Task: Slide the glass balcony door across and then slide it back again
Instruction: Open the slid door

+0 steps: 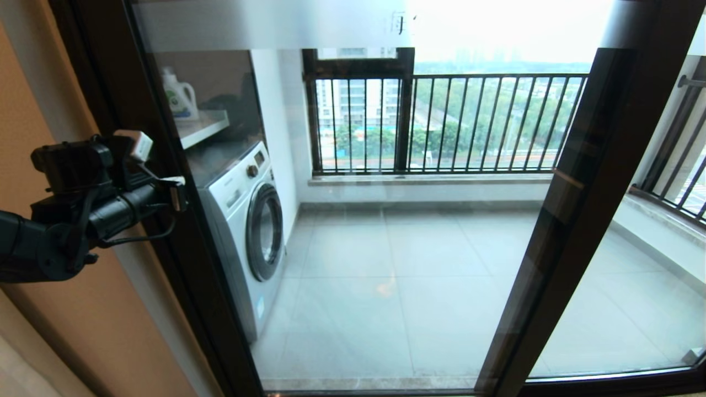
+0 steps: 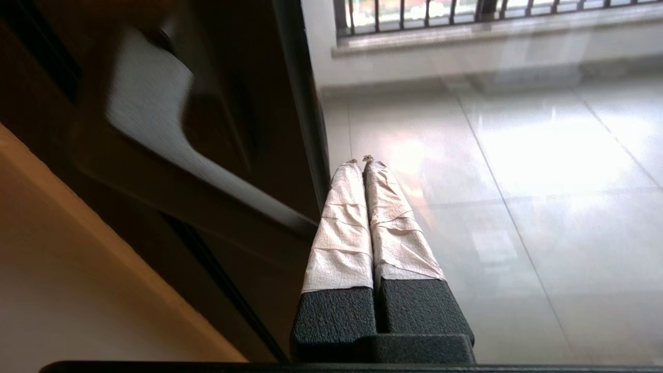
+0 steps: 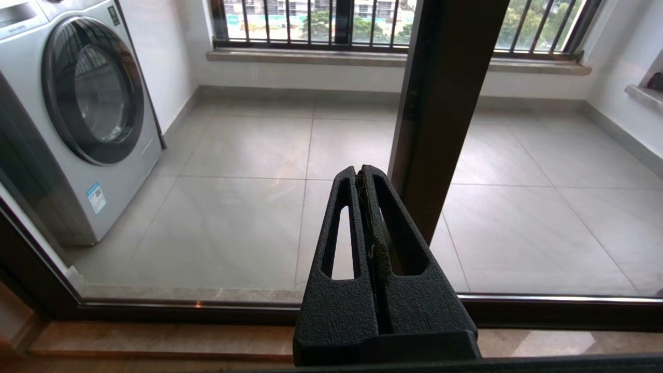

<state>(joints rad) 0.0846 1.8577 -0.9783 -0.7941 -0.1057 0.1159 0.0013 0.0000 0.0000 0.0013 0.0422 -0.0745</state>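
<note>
Dark brown-black metal frames the glass balcony door (image 1: 380, 220), which fills most of your head view: its left stile runs from the top left down to the bottom centre, its frosted top strip with a character sits along the upper edge, and its right stile (image 1: 568, 220) slants from upper right to lower centre. Through the clear pane you see a pale grey tiled balcony floor (image 1: 397, 286) with a soft glare patch in the middle, a white front-loading washing machine (image 1: 248, 231) at centre left, a shelf above it carrying a white detergent bottle (image 1: 179, 94), and a smaller dark-framed window with black vertical railing bars (image 1: 441, 121) across the upper centre. An orange-tan wall (image 1: 83, 331) takes up the lower left of the frame. Your left gripper (image 2: 360, 159) sits at the left edge of the head view, up against the door's left stile; in its wrist view the paper-wrapped fingers (image 2: 342, 228) lie pressed together with nothing between them, just beside the black bar handle (image 2: 171, 129) and over the glass. Your right gripper (image 3: 360, 171) does not show in the head view; in its wrist view its jaws are closed and empty, pointing at the glass near the right stile, above the bottom track (image 3: 207, 311) and a beige stone threshold (image 3: 155, 339).
</note>
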